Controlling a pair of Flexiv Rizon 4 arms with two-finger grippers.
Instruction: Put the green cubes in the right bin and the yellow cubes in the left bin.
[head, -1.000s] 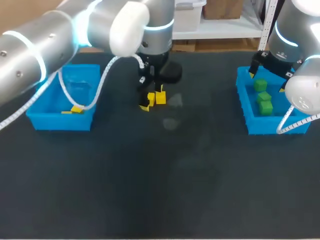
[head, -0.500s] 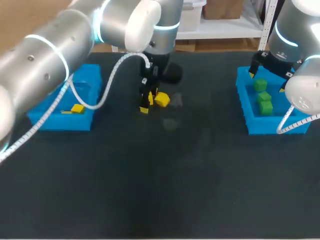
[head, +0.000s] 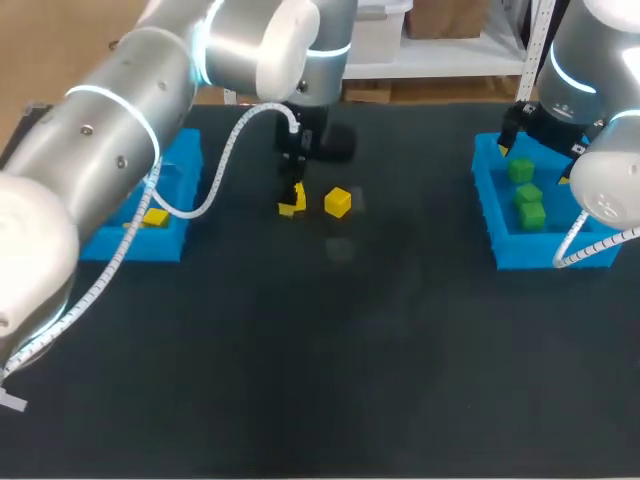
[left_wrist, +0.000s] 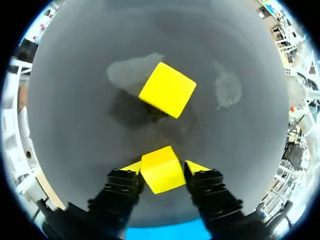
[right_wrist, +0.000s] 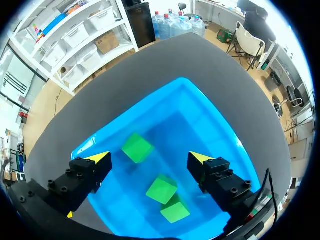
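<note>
My left gripper (left_wrist: 161, 169) is shut on a yellow cube (left_wrist: 161, 172), one yellow tip against each side, low over the table's back middle (head: 292, 203). A second yellow cube (left_wrist: 167, 90) lies loose on the mat just to the right of it (head: 338, 201). Two more yellow cubes sit in the blue left bin (head: 120, 243). My right gripper (right_wrist: 150, 158) hangs open above the blue right bin (right_wrist: 200, 115), which holds three green cubes (right_wrist: 137, 147) (right_wrist: 161, 189) (right_wrist: 175, 211). In the head view that gripper (head: 536, 162) is over the bin's far end (head: 490, 215).
The dark mat (head: 330, 350) stretches between the two bins, with pale smudges near the loose cube. My left arm reaches in over the left bin toward the middle.
My left gripper has gone from open to closed on one of the two yellow cubes. The other yellow cube has been pushed a little to the right. My right arm has stayed still.
</note>
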